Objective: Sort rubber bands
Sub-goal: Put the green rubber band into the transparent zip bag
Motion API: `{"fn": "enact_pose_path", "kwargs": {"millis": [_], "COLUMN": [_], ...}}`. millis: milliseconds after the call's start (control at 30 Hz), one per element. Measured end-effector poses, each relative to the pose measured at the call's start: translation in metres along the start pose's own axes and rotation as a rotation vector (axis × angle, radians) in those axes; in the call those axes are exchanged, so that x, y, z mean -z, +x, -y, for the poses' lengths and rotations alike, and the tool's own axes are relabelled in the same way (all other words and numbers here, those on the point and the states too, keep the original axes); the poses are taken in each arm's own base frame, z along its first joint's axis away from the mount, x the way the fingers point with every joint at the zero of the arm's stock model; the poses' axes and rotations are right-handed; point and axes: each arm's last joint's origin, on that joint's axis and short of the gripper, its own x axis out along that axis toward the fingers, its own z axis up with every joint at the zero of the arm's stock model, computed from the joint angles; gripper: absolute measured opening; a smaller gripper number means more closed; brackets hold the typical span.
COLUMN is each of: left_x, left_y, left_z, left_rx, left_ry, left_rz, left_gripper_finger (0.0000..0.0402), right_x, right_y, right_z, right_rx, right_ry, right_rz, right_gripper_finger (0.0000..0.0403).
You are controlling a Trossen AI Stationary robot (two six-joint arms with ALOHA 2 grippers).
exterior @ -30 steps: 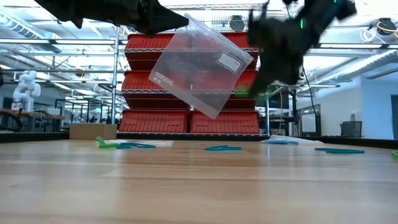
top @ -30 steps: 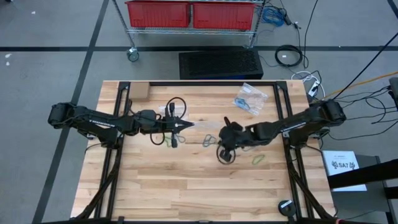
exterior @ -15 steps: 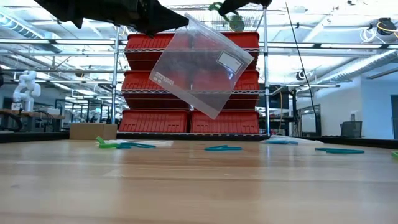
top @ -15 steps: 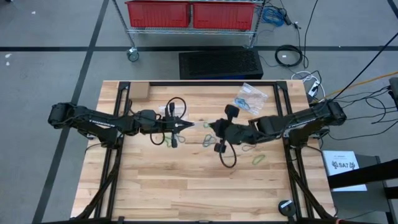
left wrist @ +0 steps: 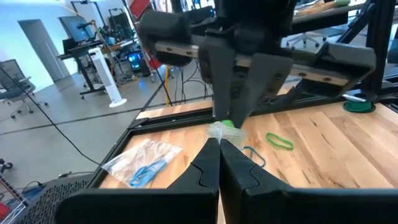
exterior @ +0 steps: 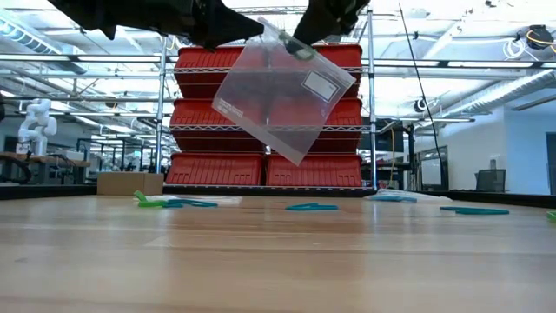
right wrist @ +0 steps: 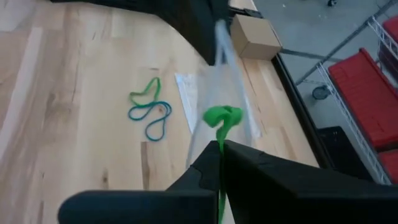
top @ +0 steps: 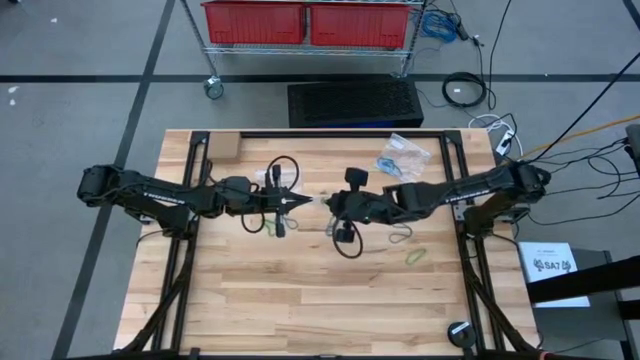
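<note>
A clear plastic bag [exterior: 282,91] is held up above the middle of the tabletop [top: 300,300] by the left tool [top: 300,201], whose fingers are clenched on the bag's upper edge; in the low view the bag is seen hanging tilted, a white label [exterior: 319,86] on its side. The right tool [top: 332,203] is brought tip to tip with the left one at the mouth of the bag, its fingers pressed together on a bright green rubber band [right wrist: 221,118], which is seen bunched just past the fingertips in the right wrist view and as a small green spot [left wrist: 227,124] at the bag's edge in the left wrist view. Other rubber bands are left lying on the tabletop: a green loop [top: 414,257] towards the right edge, and a green and blue cluster [right wrist: 150,109] shown below the bag in the right wrist view. A second clear bag [top: 403,158] holding blue bands is lying near the far right corner. A small cardboard box [top: 222,148] is seen at the far left corner of the tabletop.
</note>
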Motion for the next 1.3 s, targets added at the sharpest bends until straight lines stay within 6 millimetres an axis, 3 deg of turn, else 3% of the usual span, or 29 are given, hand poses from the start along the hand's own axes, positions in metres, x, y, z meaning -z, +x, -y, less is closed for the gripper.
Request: {"fn": "enact_pose_path", "kwargs": {"millis": [200,467,600,967,1133,1300], "left_x": [0.000,0.000,0.000,0.000,0.001,0.001], "left_y": [0.000,0.000,0.000,0.000,0.000,0.000], "left_z": [0.000,0.000,0.000,0.000,0.000,0.000], "left_rx": [-0.001,-0.001,0.000,0.002,0.003,0.005], "left_ry": [-0.001,-0.001,-0.001,-0.002,-0.001,0.000], "left_rz": [0.004,0.004,0.002,-0.004,-0.009,-0.014], "left_gripper_finger": [0.0000,0.0000,0.0000,0.0000,0.0000,0.0000], "right_x": [0.001,0.000,-0.005,-0.026,-0.018,0.013], "right_y": [0.004,0.002,-0.003,-0.030,-0.060,-0.082], "right_z": [0.009,0.008,0.008,0.020,0.021,0.006], "right_rx": [0.020,0.005,-0.084,-0.110,-0.131,-0.106], "right_ry": [0.097,0.113,0.163,0.179,0.233,0.273], "right_rz": [-0.011,-0.004,-0.019,-0.102,-0.360,-0.695], "right_gripper_finger": [0.0029,0.0152,0.0192,0.0192,0.0190,0.0190]}}
